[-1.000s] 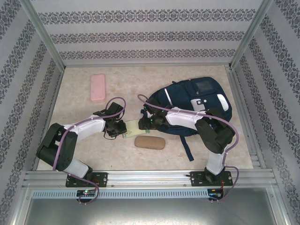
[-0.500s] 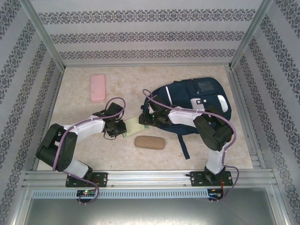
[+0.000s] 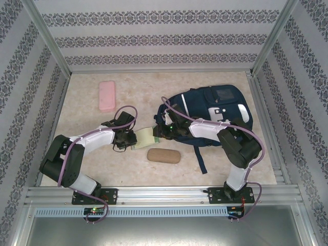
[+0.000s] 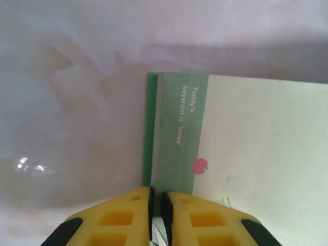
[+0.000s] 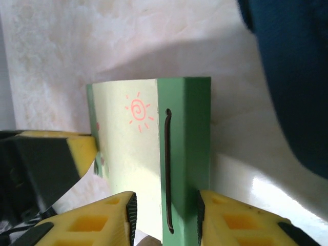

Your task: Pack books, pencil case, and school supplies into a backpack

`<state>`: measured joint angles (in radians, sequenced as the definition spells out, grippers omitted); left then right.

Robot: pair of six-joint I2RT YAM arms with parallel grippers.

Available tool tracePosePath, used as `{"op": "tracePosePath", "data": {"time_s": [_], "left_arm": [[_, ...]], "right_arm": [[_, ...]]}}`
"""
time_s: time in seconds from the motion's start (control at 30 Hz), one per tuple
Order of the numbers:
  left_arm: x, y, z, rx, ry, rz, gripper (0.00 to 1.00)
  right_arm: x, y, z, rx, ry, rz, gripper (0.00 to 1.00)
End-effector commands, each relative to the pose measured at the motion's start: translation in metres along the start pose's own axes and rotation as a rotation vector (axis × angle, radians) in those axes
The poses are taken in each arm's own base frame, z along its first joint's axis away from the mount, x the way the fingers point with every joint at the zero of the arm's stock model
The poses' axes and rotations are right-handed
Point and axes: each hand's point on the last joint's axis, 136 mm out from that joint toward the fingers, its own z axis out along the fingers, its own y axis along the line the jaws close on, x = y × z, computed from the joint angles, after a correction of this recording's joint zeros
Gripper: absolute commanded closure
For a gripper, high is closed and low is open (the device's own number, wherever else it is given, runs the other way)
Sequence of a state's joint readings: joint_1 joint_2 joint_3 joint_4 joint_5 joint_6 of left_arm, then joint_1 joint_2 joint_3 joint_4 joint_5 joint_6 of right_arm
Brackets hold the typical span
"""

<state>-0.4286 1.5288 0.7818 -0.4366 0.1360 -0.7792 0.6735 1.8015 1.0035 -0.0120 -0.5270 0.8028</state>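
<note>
The pale green notebook (image 3: 145, 137) hangs between my two grippers, left of the navy backpack (image 3: 215, 110). My left gripper (image 3: 132, 139) is shut on its left edge; the left wrist view shows the yellow fingers (image 4: 128, 212) pinching the green-striped edge of the notebook (image 4: 246, 143). My right gripper (image 3: 158, 133) straddles the green spine end of the notebook (image 5: 184, 133). The right pad rests against the spine, while a gap remains at the left pad. The right gripper (image 5: 166, 215) is narrowly open.
A brown oval case (image 3: 163, 156) lies just in front of the notebook. A pink oblong case (image 3: 106, 96) lies at the back left. The backpack's dark strap (image 3: 201, 160) trails toward the near edge. Patterned walls and metal rails enclose the table.
The right jaws have narrowed around the notebook's spine. The right arm's elbow has shifted right, and more of the notebook shows between the grippers. The left gripper has stayed put.
</note>
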Motion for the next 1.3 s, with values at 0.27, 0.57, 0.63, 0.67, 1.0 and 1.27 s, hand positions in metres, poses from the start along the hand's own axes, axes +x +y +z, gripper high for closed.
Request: {"op": "tracePosePath", "data": {"time_s": [0.27,0.57,0.63,0.67,1.0,1.27], "left_arm": [[0.021,-0.012,0.022,0.085,0.11,0.097,0.83],[0.023,-0.022,0.022,0.133,0.134,0.124,0.83],[0.022,-0.025,0.02,0.147,0.131,0.125,0.83],[0.022,-0.025,0.02,0.148,0.133,0.124,0.83],[-0.006,-0.015,-0.02,0.083,0.053,0.137,0.69],[-0.02,0.003,-0.02,0.064,0.041,0.086,0.48]], "right_arm": [[0.022,0.083,0.001,-0.313,0.123,-0.129,0.65],[0.021,0.075,0.027,-0.281,0.155,-0.116,0.64],[0.019,0.068,0.029,-0.272,0.144,-0.1,0.66],[0.018,0.068,0.03,-0.279,0.145,-0.091,0.66],[0.006,0.001,0.013,0.109,0.031,-0.096,0.47],[-0.002,0.0,0.008,0.162,-0.009,-0.115,0.44]]}}
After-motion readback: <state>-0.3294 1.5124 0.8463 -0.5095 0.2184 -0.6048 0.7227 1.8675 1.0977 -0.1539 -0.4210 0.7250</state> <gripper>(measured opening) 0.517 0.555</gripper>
